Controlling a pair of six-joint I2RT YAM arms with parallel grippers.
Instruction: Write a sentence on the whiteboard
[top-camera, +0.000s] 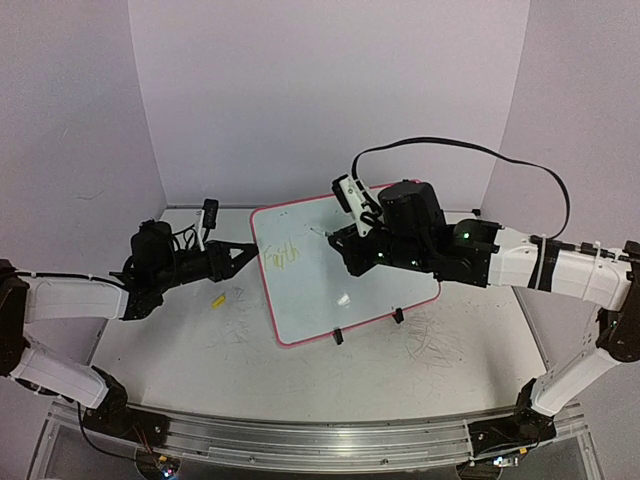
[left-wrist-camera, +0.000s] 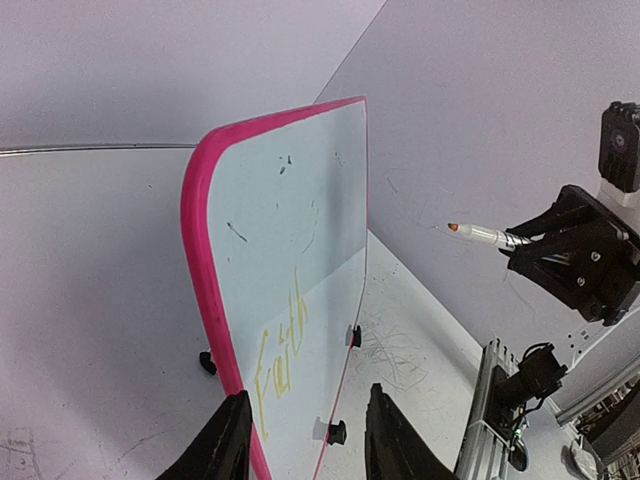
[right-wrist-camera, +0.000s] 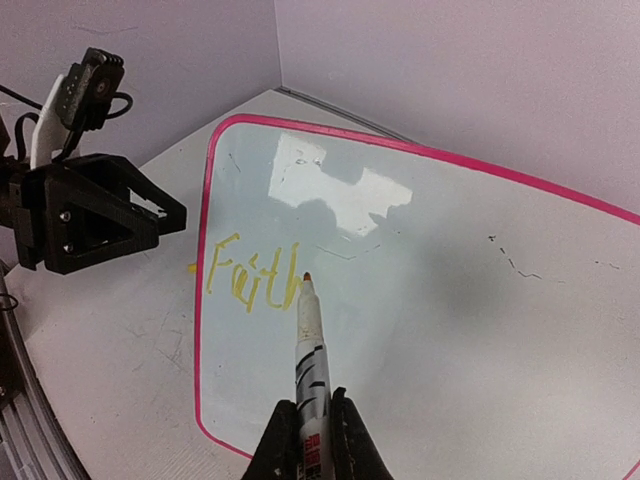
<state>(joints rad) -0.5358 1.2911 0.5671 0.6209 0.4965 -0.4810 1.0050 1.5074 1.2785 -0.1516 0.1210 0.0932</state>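
Observation:
The whiteboard (top-camera: 360, 285) stands tilted on the table, white with a pink rim. One yellow-green word, "Faith" (top-camera: 283, 257), sits near its left edge and also shows in the right wrist view (right-wrist-camera: 250, 280) and the left wrist view (left-wrist-camera: 282, 350). My right gripper (right-wrist-camera: 310, 440) is shut on a white marker (right-wrist-camera: 310, 350). It holds the orange tip in the air just right of the word, off the board. My left gripper (left-wrist-camera: 305, 440) is open. Its fingers (left-wrist-camera: 228, 440) straddle the board's left edge (left-wrist-camera: 200, 290) without pressing it.
Two black clip feet (top-camera: 337, 337) (top-camera: 397, 316) hold the board's lower edge. A small yellow cap (top-camera: 217, 299) lies on the table left of the board. Grey scribbles (top-camera: 430, 340) mark the tabletop. Walls close the back and both sides.

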